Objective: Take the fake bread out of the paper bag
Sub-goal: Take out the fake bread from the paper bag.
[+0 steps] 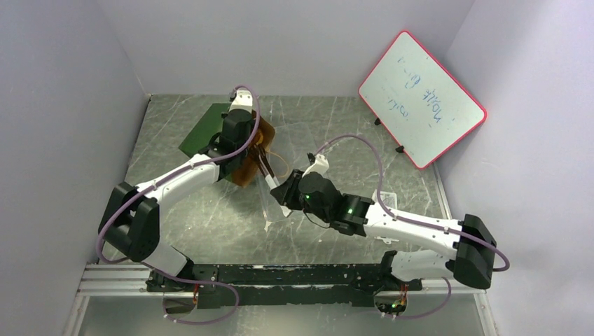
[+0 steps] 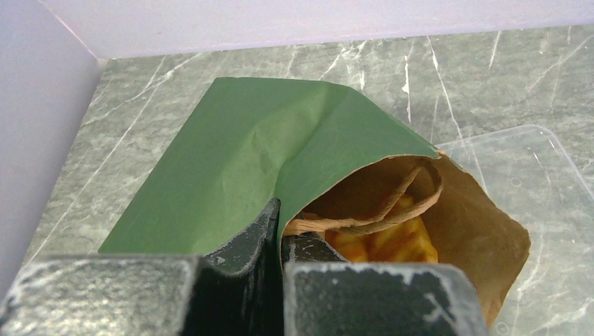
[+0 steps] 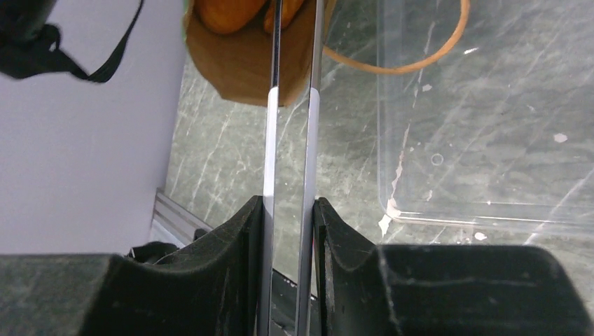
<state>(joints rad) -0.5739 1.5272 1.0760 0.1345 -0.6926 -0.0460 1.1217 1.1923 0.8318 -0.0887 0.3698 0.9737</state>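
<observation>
Left gripper [image 2: 280,236] pinches paper bag [image 2: 245,161] rim; right gripper [image 3: 291,213] clamps tongs [image 3: 270,140] toward 11 o'clock; grip fake bread [image 3: 224,14] squarely, withdraw straight

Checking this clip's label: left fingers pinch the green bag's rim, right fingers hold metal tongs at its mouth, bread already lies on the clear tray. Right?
One error: the fake bread is still inside the paper bag, as the left wrist view shows; none lies on the clear tray. The rest stands: left fingers pinch the rim, right fingers hold the metal tongs at its mouth.
</observation>
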